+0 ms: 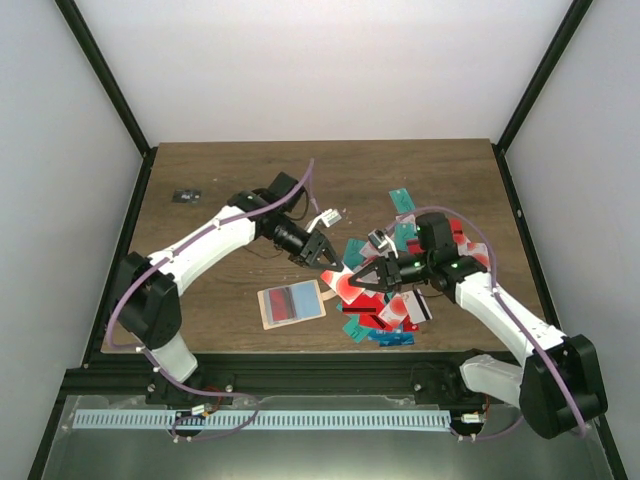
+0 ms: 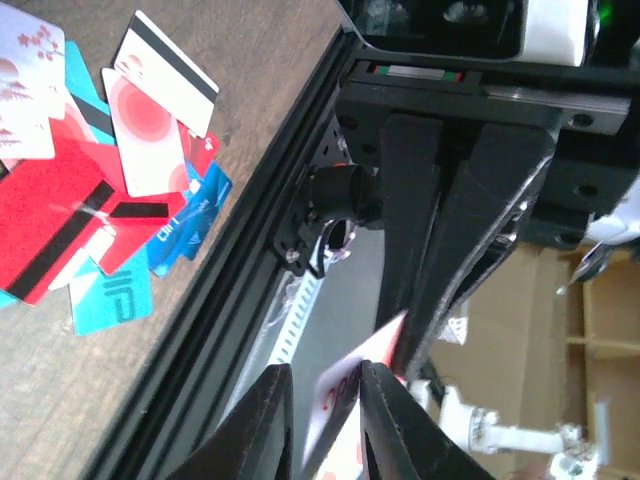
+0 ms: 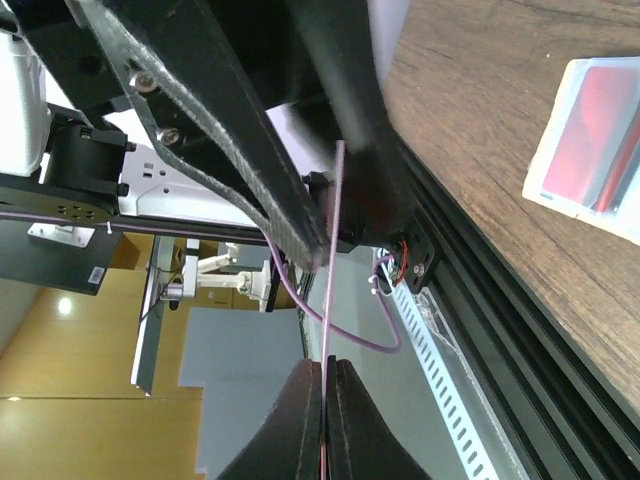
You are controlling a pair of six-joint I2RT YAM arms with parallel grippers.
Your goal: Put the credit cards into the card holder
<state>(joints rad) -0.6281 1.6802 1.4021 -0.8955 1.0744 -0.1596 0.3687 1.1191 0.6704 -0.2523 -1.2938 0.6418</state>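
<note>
Right gripper (image 3: 322, 378) clenched on a white, red-circled card (image 1: 340, 283), seen edge-on from its own wrist | left gripper (image 2: 325, 372) fingers parted astride that card; whether they touch it I cannot tell | top view alone shows the card holder (image 1: 292, 304) whole, open on the table (image 1: 220, 180), red and blue inside, loose credit cards (image 1: 400, 305) heaped to its right.

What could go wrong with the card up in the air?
The card is pinched only by the right gripper, at one end. The left gripper is open around it. If the right lets go too early, the card could drop and miss the holder.
</note>
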